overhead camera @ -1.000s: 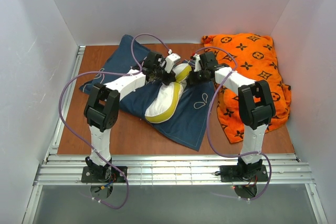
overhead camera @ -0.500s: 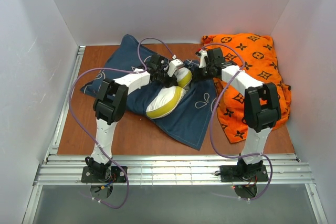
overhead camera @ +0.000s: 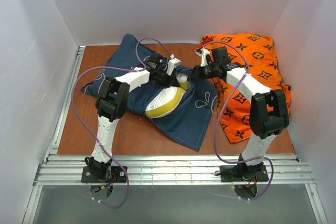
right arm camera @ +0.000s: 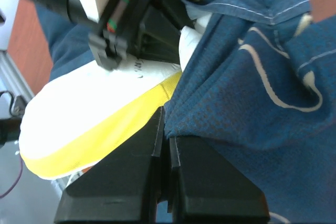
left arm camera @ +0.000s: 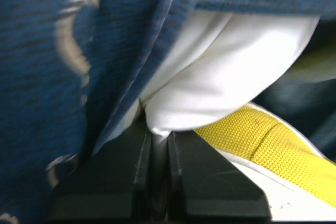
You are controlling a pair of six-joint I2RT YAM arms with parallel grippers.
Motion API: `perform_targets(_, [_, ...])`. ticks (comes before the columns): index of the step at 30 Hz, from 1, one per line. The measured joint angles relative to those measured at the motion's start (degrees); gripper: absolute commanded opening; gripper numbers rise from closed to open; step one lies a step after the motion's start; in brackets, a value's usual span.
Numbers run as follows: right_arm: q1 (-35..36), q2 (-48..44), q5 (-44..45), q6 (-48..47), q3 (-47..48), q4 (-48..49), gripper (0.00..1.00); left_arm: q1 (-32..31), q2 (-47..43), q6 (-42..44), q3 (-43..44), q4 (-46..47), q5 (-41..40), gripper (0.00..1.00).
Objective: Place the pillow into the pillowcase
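Observation:
The white pillow [overhead camera: 164,102] with its yellow edge band lies slanted on the navy pillowcase [overhead camera: 184,121]; its far end is tucked under a fold of the case. My left gripper [overhead camera: 177,79] is at that far end, shut on a pinch of the pillow's white fabric [left arm camera: 210,82], jaws [left arm camera: 160,132] together. The case [left arm camera: 47,51] hangs over it on the left. My right gripper [overhead camera: 190,75] is just right of it, shut on the pillowcase edge [right arm camera: 236,93], jaws [right arm camera: 167,125] together, with the pillow [right arm camera: 89,98] beside them.
An orange cushion [overhead camera: 252,64] with a dark monogram pattern lies at the back right, under my right arm. White walls close in the brown table [overhead camera: 89,129] on three sides. A metal rail [overhead camera: 173,169] runs along the near edge.
My right gripper has pulled the pillowcase edge toward the back right, and the case now covers the pillow's far end. The left gripper has shifted slightly right with the pillow.

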Motion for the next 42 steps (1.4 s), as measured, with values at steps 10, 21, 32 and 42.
perform_targets(10, [4.98,1.86,-4.22,-0.11,-0.11,0.68,0.01,2.19,-0.44,-21.94,-0.39,3.63,8.61,0.31])
perform_targets(21, [1.53,8.94,-1.42,-1.31,6.78,-1.66,0.01,6.82,-12.35,-33.16,-14.51,14.05,9.38,0.98])
perform_targets(32, [1.79,25.86,1.97,-2.89,31.32,-3.15,0.45,6.58,-41.94,-8.90,-22.21,-1.20,-9.81,0.98])
perform_targets(42, [0.74,11.56,0.76,-1.22,19.21,-4.15,0.91,-14.51,-30.77,3.89,-24.24,-2.12,-36.48,0.98])
